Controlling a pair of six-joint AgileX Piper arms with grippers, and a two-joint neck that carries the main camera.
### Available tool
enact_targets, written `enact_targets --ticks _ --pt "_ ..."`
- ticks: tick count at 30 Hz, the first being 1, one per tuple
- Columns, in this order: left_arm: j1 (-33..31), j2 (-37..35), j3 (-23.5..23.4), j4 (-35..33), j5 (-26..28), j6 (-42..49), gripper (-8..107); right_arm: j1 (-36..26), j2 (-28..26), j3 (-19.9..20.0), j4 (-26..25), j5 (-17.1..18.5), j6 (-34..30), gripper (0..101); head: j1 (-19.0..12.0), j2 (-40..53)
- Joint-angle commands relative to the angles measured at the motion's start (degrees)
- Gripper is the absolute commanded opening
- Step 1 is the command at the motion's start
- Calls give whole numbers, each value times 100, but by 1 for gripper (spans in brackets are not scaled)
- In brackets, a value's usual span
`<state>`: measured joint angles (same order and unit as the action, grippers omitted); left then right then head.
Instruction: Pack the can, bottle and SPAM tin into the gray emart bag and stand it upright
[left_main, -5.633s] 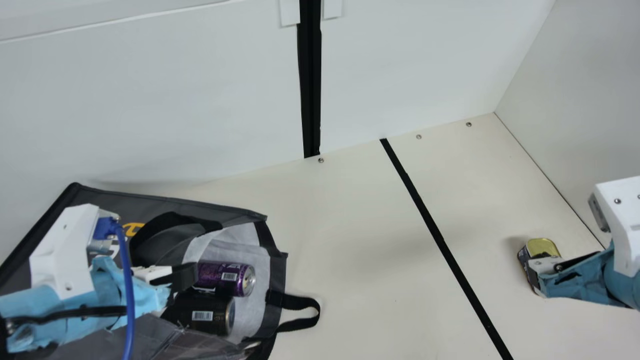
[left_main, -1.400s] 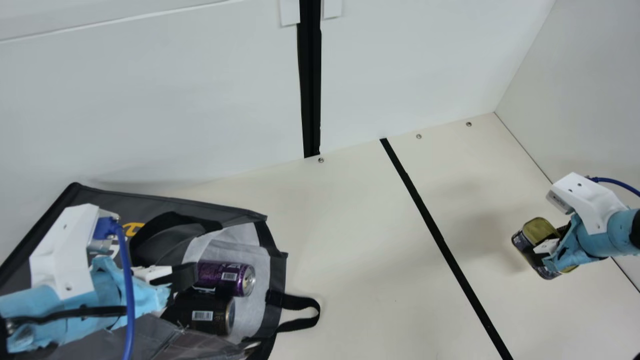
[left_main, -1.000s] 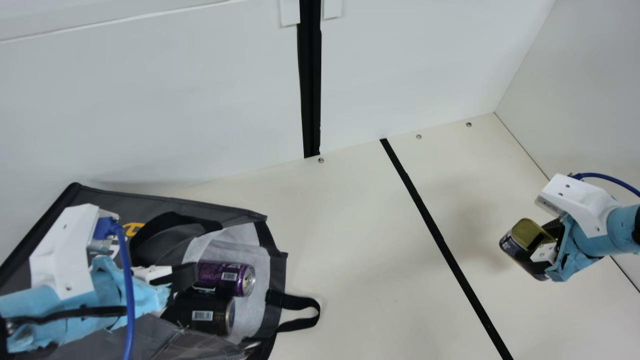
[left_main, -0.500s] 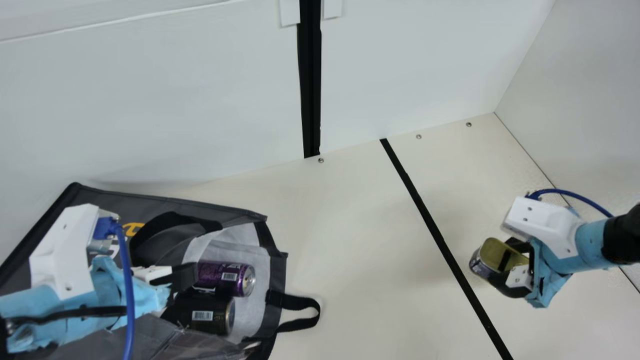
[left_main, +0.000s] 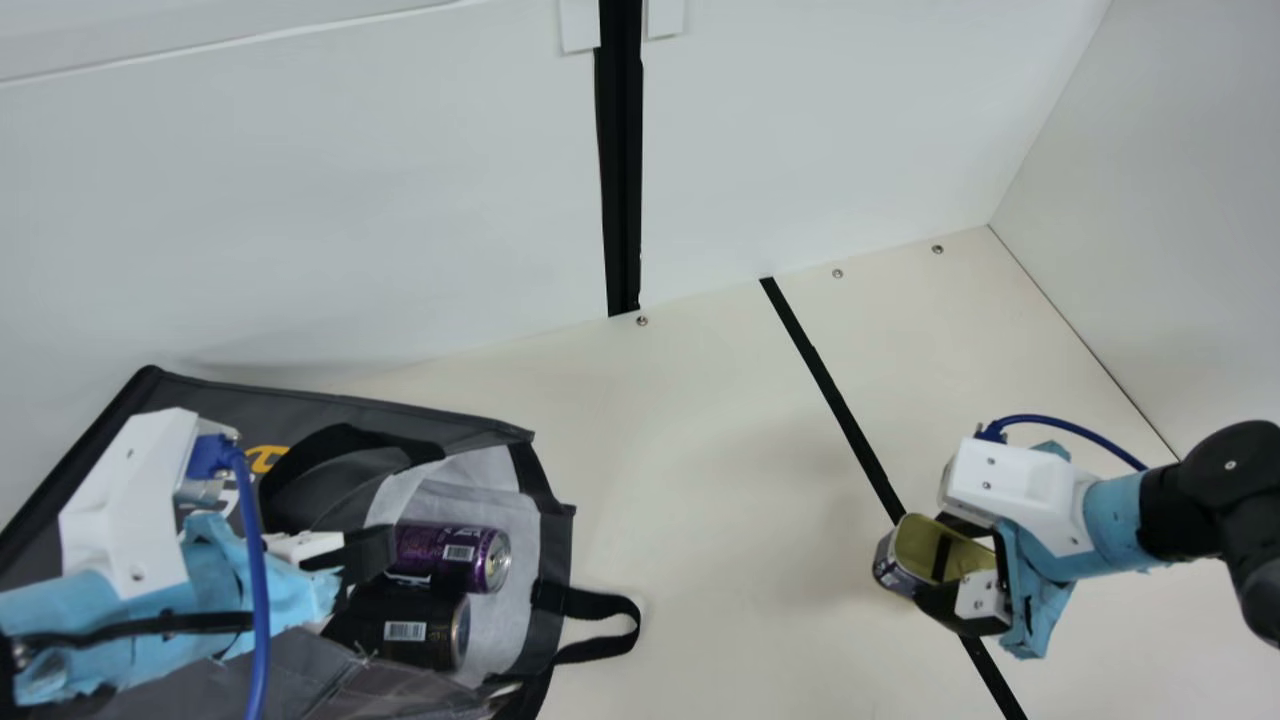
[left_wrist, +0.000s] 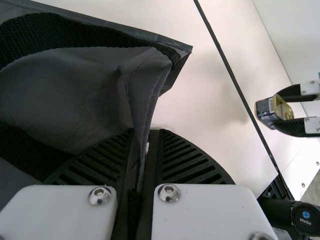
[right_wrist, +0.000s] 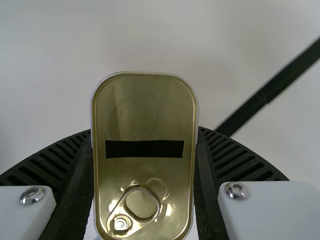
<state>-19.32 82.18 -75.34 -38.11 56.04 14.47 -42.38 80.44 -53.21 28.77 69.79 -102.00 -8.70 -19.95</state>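
The gray bag (left_main: 330, 400) lies on its side at the main view's left, its opening facing right. A purple can (left_main: 450, 552) and a black can (left_main: 415, 628) lie inside its mouth. Clear crinkled plastic (left_main: 395, 690) shows below them; I cannot tell whether it is the bottle. My left gripper (left_main: 365, 560) is at the opening; in the left wrist view, my left gripper (left_wrist: 145, 150) pinches a fold of the bag (left_wrist: 75, 95). Above the table, my right gripper (left_main: 948, 566) holds the SPAM tin (left_main: 915, 545). In the right wrist view, my right gripper (right_wrist: 145, 150) clasps the tin (right_wrist: 145, 110) by its sides.
A black strip (left_main: 850, 430) crosses the cream table (left_main: 720, 450), passing beneath the right gripper. The bag's handle loop (left_main: 625, 620) reaches out to the right from its mouth. White walls (left_main: 400, 200) rise behind the table and at the right.
The right gripper has lifted the tin off the table at the right and carried it leftward to the black strip. The left arm, bag and cans have stayed where they were.
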Motion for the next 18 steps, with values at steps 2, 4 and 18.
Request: enact_targets --ticks 2,4,18 --pt "0 0 0 0 0 0 -8 51 45 219 355 11 -182 0 -130 -5" --pt "0 0 0 0 0 0 -8 96 85 355 585 11 -297 0 -130 -5" --pt "0 0 0 0 0 0 -8 927 200 1228 2485 11 -1124 0 -130 -5"
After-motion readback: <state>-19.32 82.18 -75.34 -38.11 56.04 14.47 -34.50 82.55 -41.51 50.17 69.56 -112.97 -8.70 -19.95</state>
